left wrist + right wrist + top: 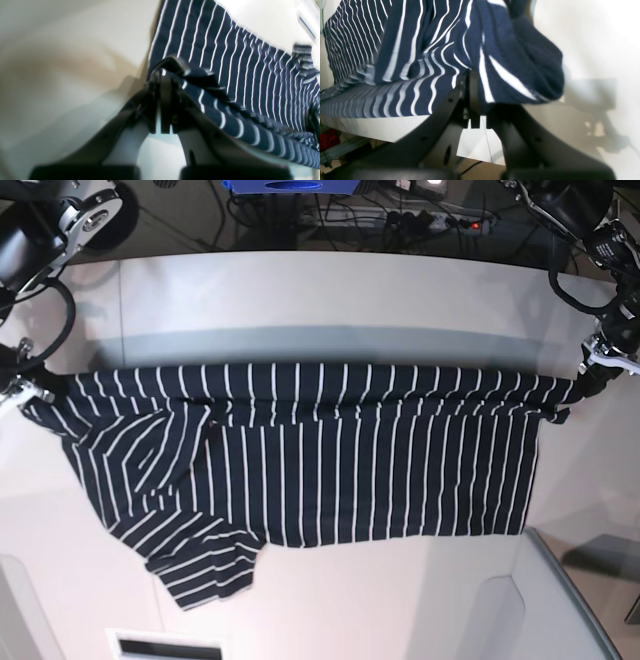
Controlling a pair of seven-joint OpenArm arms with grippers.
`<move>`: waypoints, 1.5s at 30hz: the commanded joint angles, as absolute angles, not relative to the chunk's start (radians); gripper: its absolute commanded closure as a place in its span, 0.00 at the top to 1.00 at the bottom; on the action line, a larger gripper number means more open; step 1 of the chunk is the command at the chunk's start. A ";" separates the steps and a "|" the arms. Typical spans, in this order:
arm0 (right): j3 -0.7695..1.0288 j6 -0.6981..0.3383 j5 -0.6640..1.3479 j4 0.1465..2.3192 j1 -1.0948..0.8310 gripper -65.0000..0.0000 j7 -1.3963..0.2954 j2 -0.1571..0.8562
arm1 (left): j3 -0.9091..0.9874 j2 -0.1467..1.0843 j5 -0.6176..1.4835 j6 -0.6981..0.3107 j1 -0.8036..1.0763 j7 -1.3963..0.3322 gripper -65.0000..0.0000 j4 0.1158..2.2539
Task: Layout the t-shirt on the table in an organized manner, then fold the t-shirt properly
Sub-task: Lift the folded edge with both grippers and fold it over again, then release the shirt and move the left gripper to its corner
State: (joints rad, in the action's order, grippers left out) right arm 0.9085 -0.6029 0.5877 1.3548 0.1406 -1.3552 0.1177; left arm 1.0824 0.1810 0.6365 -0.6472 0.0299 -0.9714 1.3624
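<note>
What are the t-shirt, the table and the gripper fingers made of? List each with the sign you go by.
t-shirt: soft knit cloth, likely cotton jersey; it drapes and wrinkles, matte navy with white stripes.
table: smooth off-white top, probably laminate or plastic; faint sheen, soft shadows.
fingers: black hard plastic, apparently; rigid, matte, with small holes.

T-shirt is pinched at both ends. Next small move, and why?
Probably lower both tools together toward the table to lay the t-shirt flat. The left tool and right tool are shut on its opposite corners, top edge taut, while a sleeve hangs rumpled at the base view's lower left.
</note>
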 commanded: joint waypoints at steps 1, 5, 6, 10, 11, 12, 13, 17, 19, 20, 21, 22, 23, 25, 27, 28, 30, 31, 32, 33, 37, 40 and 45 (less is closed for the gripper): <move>0.909 -0.608 0.598 1.374 0.156 0.01 -1.339 0.140 | 1.093 0.208 0.661 -0.627 0.021 -0.940 0.00 1.386; 0.877 -0.602 0.595 1.371 0.226 0.01 -1.354 0.143 | 1.087 0.219 0.661 -0.601 0.005 -0.943 0.00 1.397; 0.868 -0.602 0.595 1.372 0.234 0.01 -1.363 0.143 | 1.087 0.222 0.662 -0.595 -0.002 -0.943 0.00 1.412; 0.869 -0.601 0.598 1.372 0.202 0.01 -1.372 0.139 | 1.089 0.206 0.662 -0.588 0.018 -0.944 0.00 1.458; 0.869 -0.604 0.599 1.372 0.182 0.01 -1.371 0.137 | 1.093 0.206 0.662 -0.588 0.030 -0.944 0.00 1.460; 0.869 -0.605 0.599 1.372 0.176 0.01 -1.371 0.137 | 1.095 0.206 0.664 -0.591 0.036 -0.944 0.00 1.460; 0.869 -0.607 0.599 1.372 0.174 0.01 -1.371 0.137 | 1.095 0.211 0.664 -0.593 0.039 -0.944 0.00 1.461; 0.863 -0.604 0.599 1.374 0.222 0.01 -1.377 0.137 | 1.087 0.232 0.664 -0.590 0.021 -0.944 0.00 1.463; 0.863 -0.602 0.599 1.374 0.237 0.01 -1.379 0.139 | 1.087 0.234 0.664 -0.590 -0.005 -0.947 0.00 1.472; 0.863 -0.602 0.599 1.374 0.239 0.01 -1.379 0.140 | 1.089 0.232 0.664 -0.590 -0.007 -0.966 0.00 1.480; 0.863 -0.602 0.599 1.374 0.232 0.01 -1.379 0.140 | 1.089 0.231 0.662 -0.590 -0.004 -0.981 0.00 1.489; 0.863 -0.602 0.599 1.374 0.223 0.01 -1.379 0.140 | 1.090 0.229 0.662 -0.590 -0.001 -0.989 0.00 1.497; 0.865 -0.602 0.599 1.372 0.203 0.01 -1.374 0.140 | 1.090 0.228 0.662 -0.590 0.001 -0.989 0.00 1.497; 0.863 -0.605 0.599 1.368 0.170 0.01 -1.369 0.139 | 1.090 0.222 0.662 -0.590 0.035 -0.987 0.00 1.491; 0.863 -0.607 0.599 1.365 0.147 0.01 -1.363 0.137 | 1.087 0.220 0.662 -0.591 0.054 -0.986 0.00 1.492; 0.863 -0.608 0.599 1.365 0.130 0.01 -1.345 0.137 | 1.086 0.219 0.662 -0.591 0.064 -0.986 0.00 1.491; 0.860 -0.608 0.598 1.365 0.102 0.01 -1.299 0.137 | 1.086 0.200 0.661 -0.593 0.076 -0.986 0.00 1.489; 0.846 -0.608 0.598 1.363 0.088 0.01 -1.279 0.137 | 1.086 0.193 0.656 -0.593 0.085 -0.986 0.00 1.489; 0.826 -0.608 0.598 1.363 0.074 0.01 -1.264 0.137 | 1.086 0.186 0.654 -0.593 0.088 -0.986 0.00 1.489; 0.806 -0.608 0.598 1.363 0.064 0.01 -1.251 0.137 | 1.084 0.179 0.654 -0.593 0.096 -0.986 0.00 1.481; 0.762 -0.608 0.598 1.363 0.038 0.01 -1.222 0.137 | 1.009 0.179 0.653 -0.593 0.111 -0.983 0.00 1.392; 0.757 -0.608 0.599 1.363 0.030 0.01 -1.221 0.134 | 0.980 0.174 0.653 -0.593 0.137 -0.905 0.00 1.328; 0.757 -0.608 0.599 1.363 0.024 0.01 -1.221 0.125 | 0.892 0.173 0.662 -0.595 0.196 -0.739 0.31 1.250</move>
